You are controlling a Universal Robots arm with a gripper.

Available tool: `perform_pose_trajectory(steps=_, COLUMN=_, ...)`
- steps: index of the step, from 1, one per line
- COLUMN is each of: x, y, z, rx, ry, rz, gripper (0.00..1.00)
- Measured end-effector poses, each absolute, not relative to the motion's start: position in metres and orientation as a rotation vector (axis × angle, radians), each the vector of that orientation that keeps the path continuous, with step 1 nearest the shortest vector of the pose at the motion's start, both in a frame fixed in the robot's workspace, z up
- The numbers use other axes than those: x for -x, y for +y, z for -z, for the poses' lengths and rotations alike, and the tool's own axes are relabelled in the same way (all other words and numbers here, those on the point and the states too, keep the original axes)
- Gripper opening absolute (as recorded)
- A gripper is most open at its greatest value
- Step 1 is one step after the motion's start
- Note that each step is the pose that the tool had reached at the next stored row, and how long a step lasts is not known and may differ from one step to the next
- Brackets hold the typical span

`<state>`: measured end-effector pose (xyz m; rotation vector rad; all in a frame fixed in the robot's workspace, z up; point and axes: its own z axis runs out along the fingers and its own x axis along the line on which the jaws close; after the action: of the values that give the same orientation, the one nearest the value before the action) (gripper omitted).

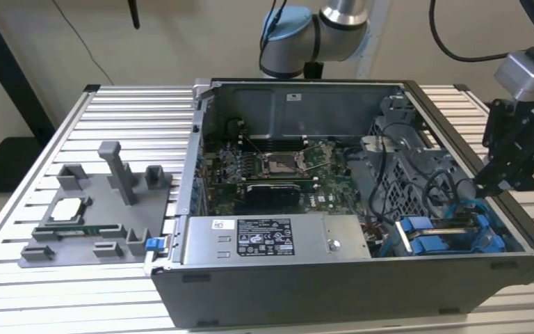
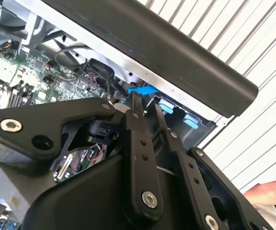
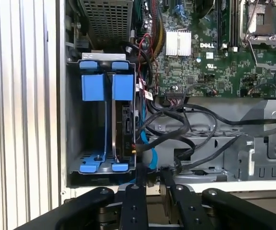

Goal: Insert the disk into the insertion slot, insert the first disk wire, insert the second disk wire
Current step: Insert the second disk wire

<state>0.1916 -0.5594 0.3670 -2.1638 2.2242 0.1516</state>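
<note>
The insertion slot, a grey cage with blue tabs, sits in the open computer case's corner at the exterior view's right. The disk stands edge-on in one of its bays, dark, beside a blue rail. A blue disk wire curves from beside the disk toward my gripper. The gripper hangs just over the case wall next to the cage, its fingers open above the wire's end. Black wires loop beside the cage.
The motherboard with its square socket fills the case's middle, and a grey labelled power-supply box lies along the near wall. A grey fixture with small parts stands on the slatted table at the exterior view's left. A hand shows at one edge.
</note>
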Motion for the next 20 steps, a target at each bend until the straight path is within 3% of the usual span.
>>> perform_pose_trajectory(steps=17, x=-0.1918, y=-0.5596, z=-0.3608, rx=2.167, ry=2.229, rz=-0.16, gripper=1.0)
perform_pose_trajectory(steps=18, x=-0.1918, y=-0.5596, z=-0.3608, rx=2.168, ry=2.229, rz=-0.16, gripper=0.0)
perform_pose_trajectory(steps=20, x=-0.1917, y=-0.5596, z=-0.3613, rx=2.167, ry=2.229, rz=-0.161, gripper=0.0)
